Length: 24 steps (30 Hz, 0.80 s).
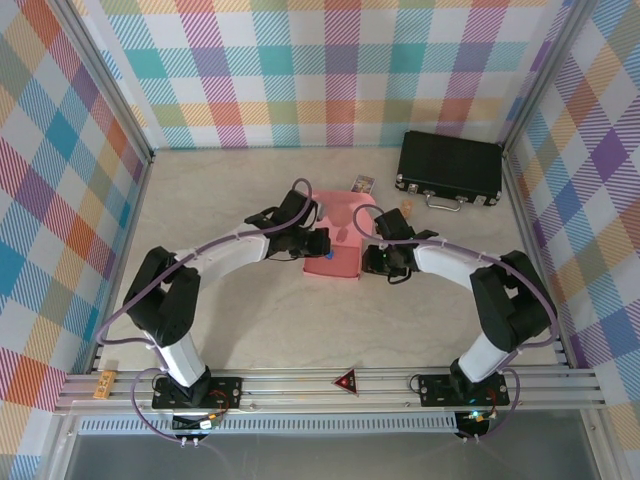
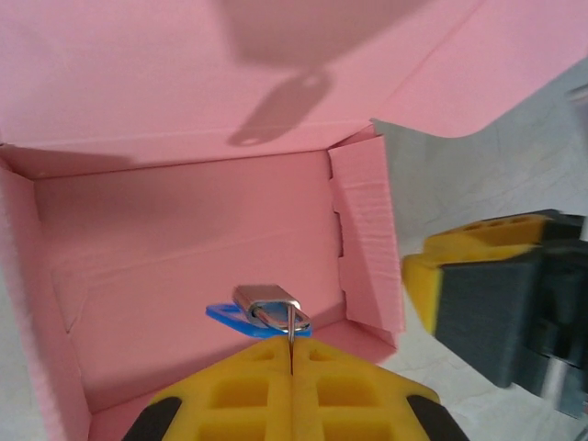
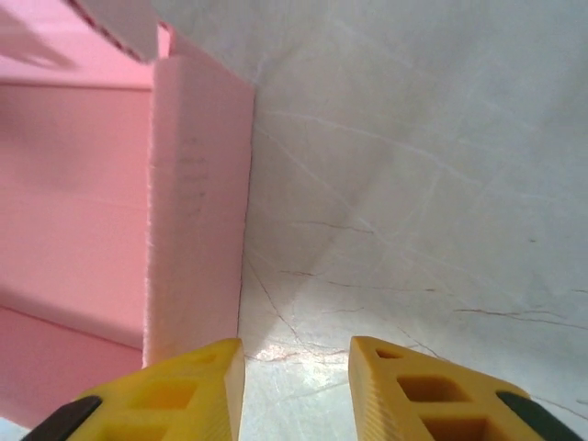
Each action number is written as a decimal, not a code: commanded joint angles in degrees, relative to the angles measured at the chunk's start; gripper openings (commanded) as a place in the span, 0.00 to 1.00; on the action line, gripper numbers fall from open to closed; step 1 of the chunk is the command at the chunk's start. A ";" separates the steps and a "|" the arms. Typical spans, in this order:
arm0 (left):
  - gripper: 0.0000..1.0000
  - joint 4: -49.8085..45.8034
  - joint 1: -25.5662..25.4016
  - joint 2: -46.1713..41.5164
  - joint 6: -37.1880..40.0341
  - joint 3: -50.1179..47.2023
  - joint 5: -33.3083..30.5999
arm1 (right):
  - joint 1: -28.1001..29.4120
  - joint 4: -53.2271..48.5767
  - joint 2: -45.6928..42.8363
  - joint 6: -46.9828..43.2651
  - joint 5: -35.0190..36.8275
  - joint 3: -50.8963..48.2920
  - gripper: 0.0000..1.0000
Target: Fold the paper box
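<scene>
The salmon-pink paper box (image 1: 338,262) stands in the middle of the table as an open tray, its lid flap raised at the back. My left gripper (image 1: 320,241) reaches over the box from the left. In the left wrist view it (image 2: 291,345) is shut on the thin shackle of a small silver padlock (image 2: 266,302) with a blue tag, hanging above the box floor (image 2: 184,266). My right gripper (image 1: 374,258) sits just outside the box's right wall (image 3: 197,202). Its jaws (image 3: 296,355) are open over bare table, the left finger close to that wall.
A black hard case with a handle (image 1: 450,168) lies at the back right. A tiny printed card packet (image 1: 360,183) lies behind the box, and a small tan item (image 1: 407,208) sits right of it. Plaid walls enclose the table on three sides.
</scene>
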 commanded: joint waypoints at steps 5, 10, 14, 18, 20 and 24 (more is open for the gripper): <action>0.12 3.89 -0.27 3.27 -0.10 1.58 -0.78 | 0.38 -2.98 -5.16 -1.39 4.33 -0.11 0.40; 0.36 3.08 -0.27 0.82 0.66 1.78 -2.07 | 0.37 -3.89 -7.83 -3.58 6.09 0.30 0.42; 0.46 -0.73 -0.16 -3.37 3.34 2.13 -6.36 | -0.01 -4.12 -9.70 -6.70 7.08 1.23 0.43; 0.52 -4.85 1.14 -7.02 7.43 3.55 -11.92 | -1.04 -5.13 -10.59 -11.43 6.45 3.93 0.44; 0.54 -7.10 2.74 -8.12 9.86 4.71 -13.59 | -1.84 -5.53 -10.79 -14.26 5.35 5.73 0.45; 0.55 -10.42 6.42 -8.12 14.61 7.41 -14.33 | -3.05 -8.02 -9.30 -18.79 5.13 10.53 0.48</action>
